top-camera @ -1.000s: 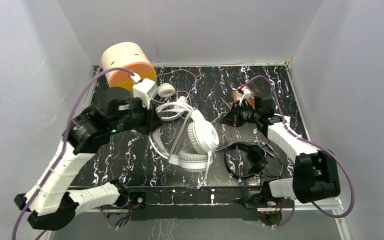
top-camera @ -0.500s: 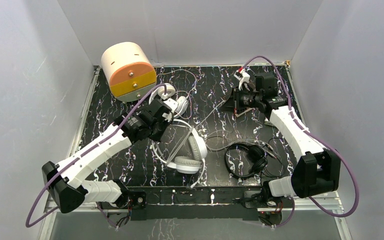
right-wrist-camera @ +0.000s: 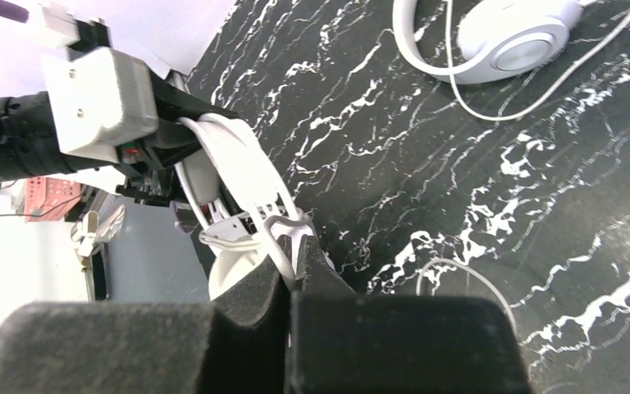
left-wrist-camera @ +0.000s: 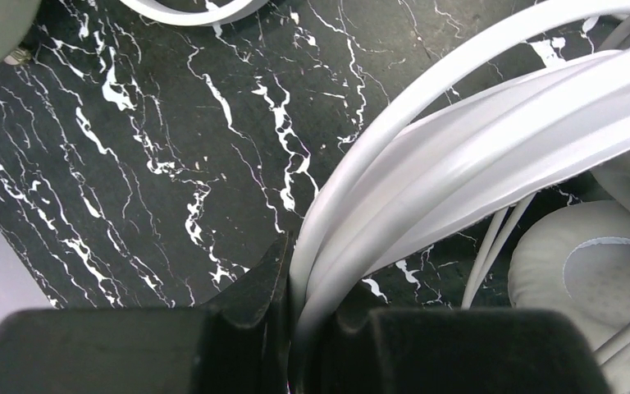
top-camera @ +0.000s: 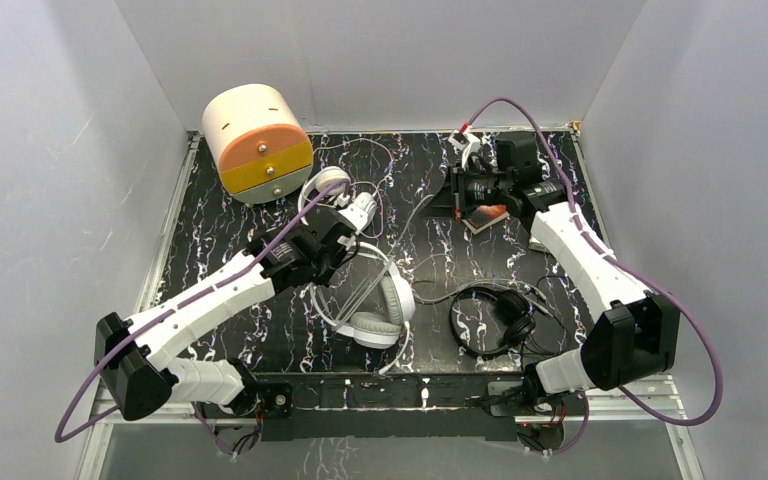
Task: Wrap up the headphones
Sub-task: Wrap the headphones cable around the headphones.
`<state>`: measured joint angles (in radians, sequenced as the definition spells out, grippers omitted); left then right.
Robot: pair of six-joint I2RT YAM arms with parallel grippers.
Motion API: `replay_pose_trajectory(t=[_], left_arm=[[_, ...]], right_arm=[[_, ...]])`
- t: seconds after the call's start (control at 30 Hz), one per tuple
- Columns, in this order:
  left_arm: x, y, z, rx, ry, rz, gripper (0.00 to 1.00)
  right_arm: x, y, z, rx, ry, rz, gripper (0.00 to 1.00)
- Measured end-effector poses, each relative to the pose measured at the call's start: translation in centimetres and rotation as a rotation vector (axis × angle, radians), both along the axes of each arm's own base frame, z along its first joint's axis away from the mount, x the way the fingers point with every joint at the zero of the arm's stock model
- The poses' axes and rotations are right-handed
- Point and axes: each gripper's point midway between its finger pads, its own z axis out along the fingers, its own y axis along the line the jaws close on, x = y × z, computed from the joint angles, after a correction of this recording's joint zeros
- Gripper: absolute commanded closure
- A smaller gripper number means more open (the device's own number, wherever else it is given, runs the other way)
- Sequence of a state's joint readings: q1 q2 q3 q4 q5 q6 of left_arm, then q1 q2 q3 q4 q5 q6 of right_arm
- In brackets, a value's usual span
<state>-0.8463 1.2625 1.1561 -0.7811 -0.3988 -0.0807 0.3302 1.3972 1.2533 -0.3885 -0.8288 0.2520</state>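
Big white over-ear pair [top-camera: 385, 310]: I see it centre front, cups down, its headband [left-wrist-camera: 459, 148] pinched in the left gripper [left-wrist-camera: 308, 287]. Its cord [top-camera: 400, 235] is stretched straight to the right gripper [right-wrist-camera: 294, 263], which pinches it. Slim white on-ear pair [top-camera: 332, 186]: far left, lying flat, cord loose behind. Small black pair [top-camera: 495, 315]: front right, flat, cord tangled around it.

The black, white-veined tabletop [top-camera: 415, 160] bears a cream-and-orange drawer box [top-camera: 256, 140] far left, a slim white on-ear pair [top-camera: 332, 184] near it, a big white over-ear pair [top-camera: 372, 326] centrally, and a small black pair [top-camera: 490, 315] near right.
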Motion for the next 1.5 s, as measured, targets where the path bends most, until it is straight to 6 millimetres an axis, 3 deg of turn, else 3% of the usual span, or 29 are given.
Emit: replay_pose_trajectory(t=[0.2,0.37,0.47,0.57,0.7,0.97,1.13,1.27,1.5], left_arm=[[-0.2,-0.1,-0.7,-0.007,0.011,0.0,1.0],[0.1,0.6,-0.8,0.005,-0.016,0.066,1.0],[0.5,1.4,-0.8,0.01,-0.041,0.149,1.0],[1.8,1.9,-1.1,-0.006,-0.013,0.257,1.0],[4.2,1.7,-1.1,-0.08,0.009,0.387,1.0],[6.5,-0.1,3.4,-0.231,-0.075,0.469,1.0],[6.6,-0.2,6.4,-0.344,-0.134,0.506,1.0],[6.5,-0.3,9.3,-0.459,-0.185,0.534,1.0],[7.1,0.0,13.4,-0.595,-0.269,0.584,1.0]], right_arm=[[-1.1,1.6,1.1,0.01,-0.013,0.049,1.0],[-3.0,1.4,2.1,0.003,-0.021,0.056,1.0],[-5.0,1.8,3.7,0.029,-0.04,0.086,1.0],[-8.0,3.6,4.9,0.059,-0.022,0.161,1.0],[-11.1,6.4,4.4,0.086,0.061,0.228,1.0],[-13.4,9.7,2.8,0.094,0.143,0.214,0.93],[-13.2,11.4,2.6,0.08,0.07,0.142,0.84],[-14.1,12.4,2.4,0.057,0.013,0.127,0.78],[-14.8,12.0,2.6,0.043,-0.043,0.11,0.52]])
